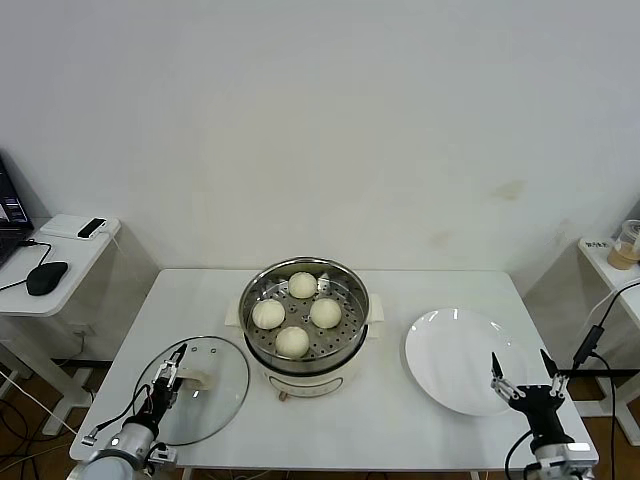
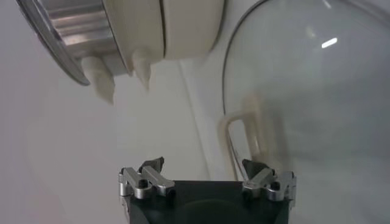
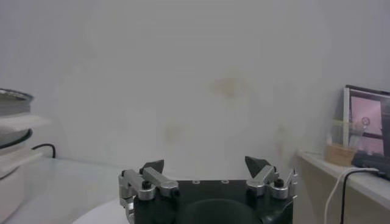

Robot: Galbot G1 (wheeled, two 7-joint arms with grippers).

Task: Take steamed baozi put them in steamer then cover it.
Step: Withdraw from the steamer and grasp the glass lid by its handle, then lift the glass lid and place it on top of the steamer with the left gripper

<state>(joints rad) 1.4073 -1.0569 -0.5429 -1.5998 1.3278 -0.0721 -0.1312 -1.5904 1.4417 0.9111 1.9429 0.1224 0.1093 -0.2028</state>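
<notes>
The steamer [image 1: 305, 325] stands mid-table with several steamed baozi [image 1: 302, 285] on its perforated tray. To its left the cover [image 1: 225, 385], clear glass with a cream handle [image 1: 195, 380], lies flat on the table. My left gripper [image 1: 172, 372] hangs open at the cover's near-left side, just short of the handle. The left wrist view shows its open gripper [image 2: 204, 165] empty, with the handle [image 2: 244, 140], the cover [image 2: 304, 91] and the steamer [image 2: 73, 36] ahead. My right gripper [image 1: 520, 375] is open over the plate's near-right edge, and in its wrist view that gripper [image 3: 205, 164] is also empty.
A flat white plate [image 1: 450, 355] lies right of the steamer. A side table [image 1: 60, 265] with a mouse and a phone stands at the left. On the right is a shelf with a cup [image 1: 628, 245] and cables. The wall rises behind the table.
</notes>
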